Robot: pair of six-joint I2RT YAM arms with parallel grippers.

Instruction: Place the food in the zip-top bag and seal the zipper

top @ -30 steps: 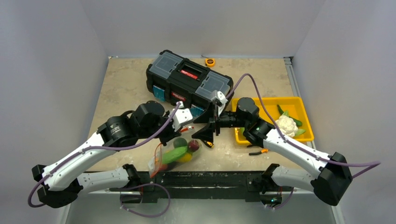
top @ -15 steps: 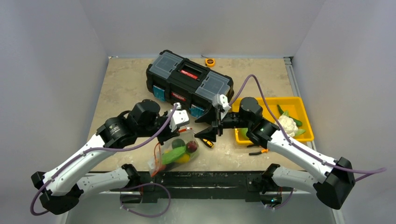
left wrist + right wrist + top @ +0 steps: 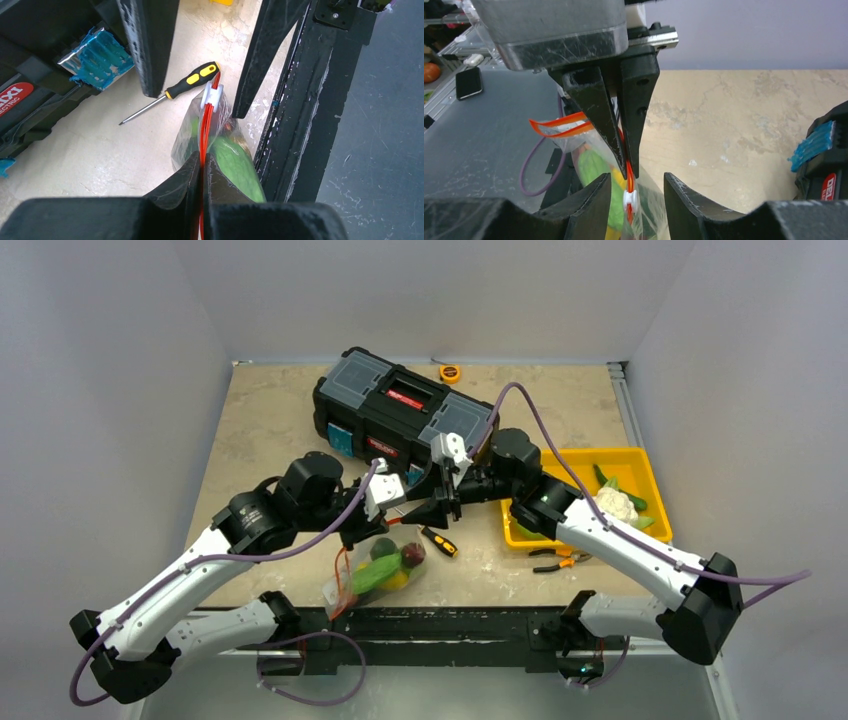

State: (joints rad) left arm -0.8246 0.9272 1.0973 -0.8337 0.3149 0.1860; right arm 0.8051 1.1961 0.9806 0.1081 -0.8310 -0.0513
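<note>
Orange-red zipper point(image 3: 204, 125) sits pinched in the left tool point(image 3: 202, 159), the right tool point(image 3: 636, 181) parted astride its white slider point(image 3: 629, 198).

left gripper point(image 3: 201, 159) clamped tight, right gripper point(image 3: 636, 182) half-spread.

In the left wrist view the zipper point(image 3: 205, 127) vanishes between the fingers of the left gripper point(image 3: 202, 160), which also hide part of the zip-top bag point(image 3: 184, 146). The food point(image 3: 235, 167) inside reads only as a green shape behind crinkled plastic. The fingers of the right gripper point(image 3: 196, 105) run off the top edge, and the toolbox point(image 3: 35, 117) is cut by the left edge. From above, the right arm point(image 3: 600, 540) covers the left end of the yellow tray point(image 3: 610, 452) and part of the pliers point(image 3: 558, 558). A small orange-yellow object point(image 3: 450, 372) beyond the toolbox is too small to name.
</note>
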